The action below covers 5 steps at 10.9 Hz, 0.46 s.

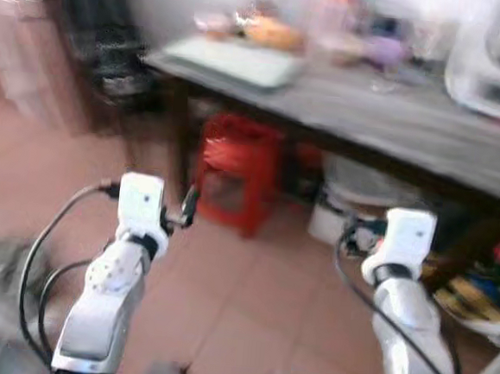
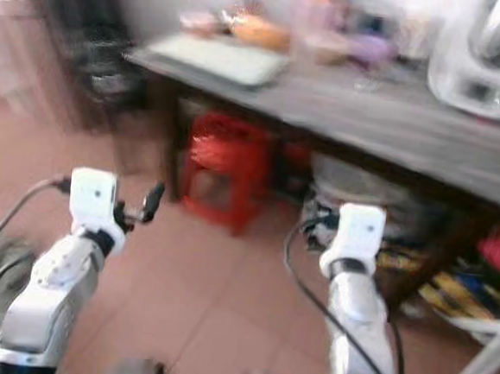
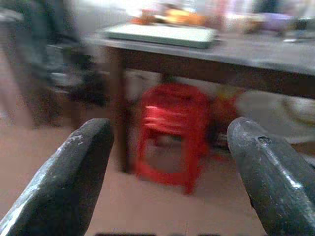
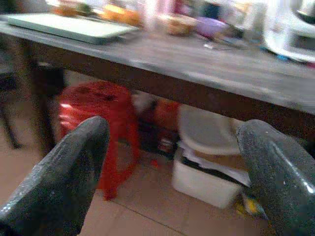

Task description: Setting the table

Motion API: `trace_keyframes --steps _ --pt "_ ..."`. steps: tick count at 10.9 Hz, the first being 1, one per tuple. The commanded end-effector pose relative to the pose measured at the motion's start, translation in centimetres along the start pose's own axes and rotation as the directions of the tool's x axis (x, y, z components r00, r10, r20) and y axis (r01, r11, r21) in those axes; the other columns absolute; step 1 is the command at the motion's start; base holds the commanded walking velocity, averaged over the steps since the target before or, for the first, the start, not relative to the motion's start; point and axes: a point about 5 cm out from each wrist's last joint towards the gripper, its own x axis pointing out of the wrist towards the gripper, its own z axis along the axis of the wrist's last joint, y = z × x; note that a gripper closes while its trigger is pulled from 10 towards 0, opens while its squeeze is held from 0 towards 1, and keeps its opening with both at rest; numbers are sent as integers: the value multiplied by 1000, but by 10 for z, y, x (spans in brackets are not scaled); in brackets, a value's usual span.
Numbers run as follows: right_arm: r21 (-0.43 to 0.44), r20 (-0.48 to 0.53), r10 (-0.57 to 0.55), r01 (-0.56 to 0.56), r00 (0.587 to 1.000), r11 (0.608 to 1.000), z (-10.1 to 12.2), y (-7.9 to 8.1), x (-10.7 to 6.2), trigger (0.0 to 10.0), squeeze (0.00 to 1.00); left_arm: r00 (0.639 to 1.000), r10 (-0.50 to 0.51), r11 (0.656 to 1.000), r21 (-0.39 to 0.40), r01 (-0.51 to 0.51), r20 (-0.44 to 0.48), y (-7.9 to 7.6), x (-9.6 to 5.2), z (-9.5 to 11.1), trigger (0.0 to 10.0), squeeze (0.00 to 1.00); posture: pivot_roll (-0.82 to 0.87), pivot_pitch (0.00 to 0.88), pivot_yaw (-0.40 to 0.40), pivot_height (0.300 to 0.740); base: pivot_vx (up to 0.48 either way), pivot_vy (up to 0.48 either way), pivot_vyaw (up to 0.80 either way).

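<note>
A grey-topped table (image 1: 394, 112) stands ahead of me, blurred. On it lie a pale green tray (image 1: 234, 62), some yellow and purple dishes (image 1: 275, 35) and a white appliance (image 1: 493, 67) at the right end. Both arms are raised in front of me, short of the table. My left gripper (image 3: 170, 172) is open with nothing between its fingers, pointed at the table's left end. My right gripper (image 4: 172, 172) is open and empty too, pointed under the table's middle.
A red plastic stool (image 1: 234, 173) stands under the table's left part. A white bin and box (image 4: 211, 162) sit under the middle, with colourful clutter (image 1: 484, 292) at the right. A dark chair or rack (image 1: 105, 46) stands left of the table. Tiled floor lies between me and the table.
</note>
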Motion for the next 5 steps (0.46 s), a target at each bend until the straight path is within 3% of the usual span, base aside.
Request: trace_keyframes --steps 1,2,5 --pt "-39 -25 -31 30 999 999 -5 -2 -1 10000 0 1000 -21 1000 1 21 -23 -5 0 -5 10000 0 -3 0 -26 740 0 0 0" --pt "-57 -33 -43 41 999 998 -8 -1 0 10000 0 997 -73 996 -46 72 -24 -8 -2 -6 10000 0 0 0 -26 740 0 0 0" --pt "-75 -59 -69 64 996 995 -13 -6 -5 10000 0 995 -95 995 -29 94 -17 -10 -5 -6 10000 0 3 0 -27 740 0 0 0"
